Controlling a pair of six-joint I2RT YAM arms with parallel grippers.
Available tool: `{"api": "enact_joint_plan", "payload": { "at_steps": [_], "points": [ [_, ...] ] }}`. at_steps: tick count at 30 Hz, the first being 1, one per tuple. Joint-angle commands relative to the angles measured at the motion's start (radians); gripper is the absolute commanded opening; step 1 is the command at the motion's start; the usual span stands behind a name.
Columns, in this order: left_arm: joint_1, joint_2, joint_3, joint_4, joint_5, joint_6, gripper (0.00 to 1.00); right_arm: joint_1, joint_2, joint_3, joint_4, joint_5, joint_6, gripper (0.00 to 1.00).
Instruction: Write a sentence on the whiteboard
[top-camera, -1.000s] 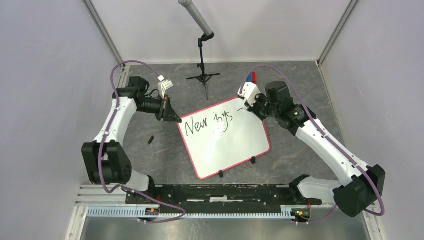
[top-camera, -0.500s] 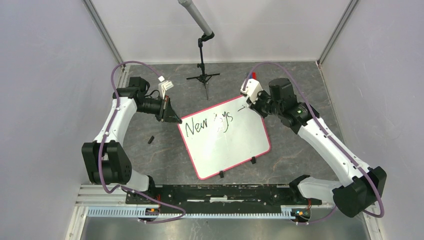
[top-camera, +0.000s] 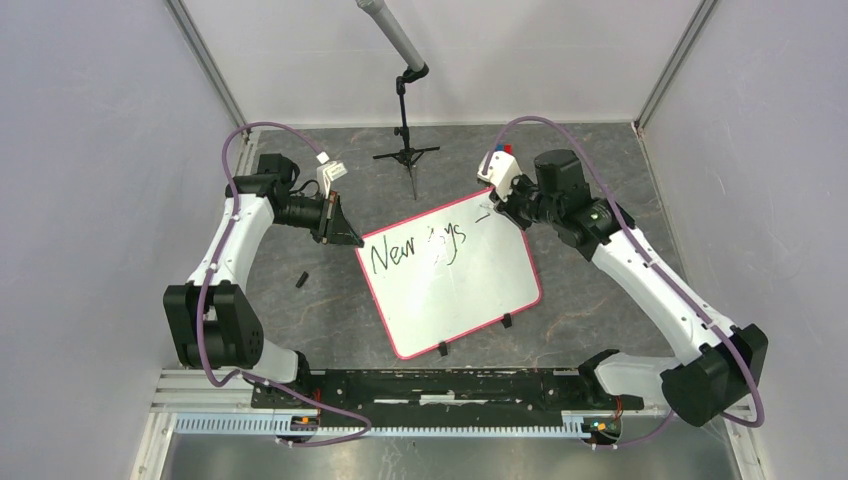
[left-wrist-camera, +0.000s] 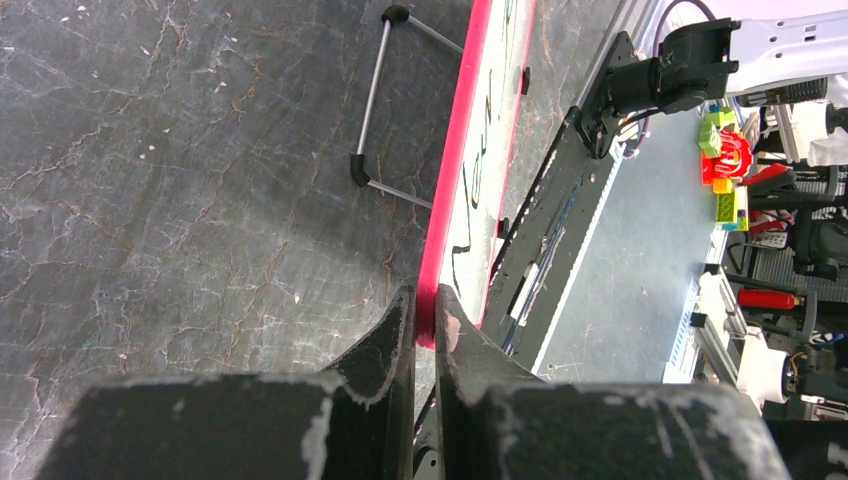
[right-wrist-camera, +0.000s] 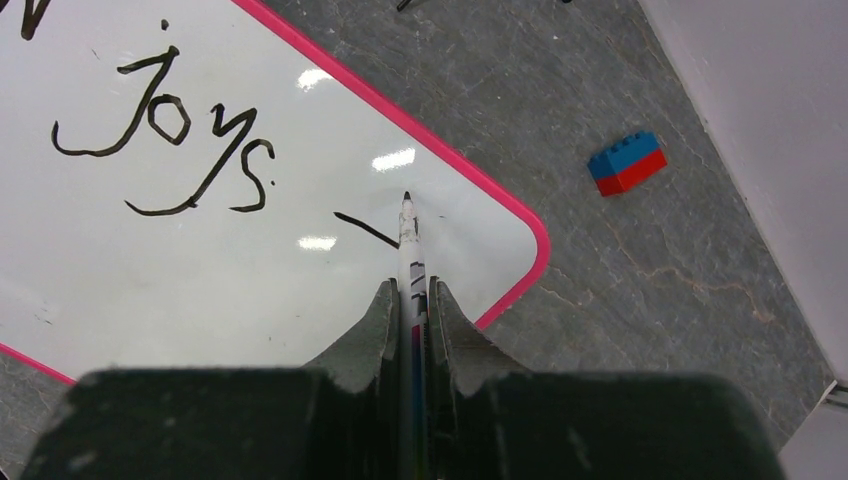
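The whiteboard (top-camera: 470, 290) lies tilted on the dark floor, white with a pink-red rim. The sentence (top-camera: 420, 245) reads "New joys" plus a short dash near the far right corner; in the right wrist view "joys" (right-wrist-camera: 165, 140) and the dash (right-wrist-camera: 365, 230) show. My left gripper (top-camera: 345, 232) is shut on the board's rim at its left corner (left-wrist-camera: 432, 310). My right gripper (top-camera: 497, 205) is shut on a white marker (right-wrist-camera: 408, 250), tip just past the dash, over the board's far right corner.
A black tripod stand (top-camera: 405, 150) with a grey pole stands behind the board. A small black cap (top-camera: 300, 279) lies left of the board. A red-and-blue brick (right-wrist-camera: 627, 163) lies beyond the board's right corner. Black clips (top-camera: 505, 322) sit on the near rim.
My right gripper with the marker has moved up and back from the board's right side toward its far right corner, past the dash. The left arm has not moved.
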Motion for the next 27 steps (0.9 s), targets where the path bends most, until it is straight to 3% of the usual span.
{"api": "enact_joint_plan", "payload": {
  "at_steps": [1,27],
  "points": [
    [-0.024,0.011,-0.006,0.015,-0.016,0.031,0.02,-0.003,-0.001,0.018,0.034,-0.004,-0.006,0.00],
    [-0.025,-0.002,-0.013,0.015,-0.016,0.031,0.03,-0.003,-0.109,-0.168,-0.010,-0.024,0.006,0.00]
  ]
}}
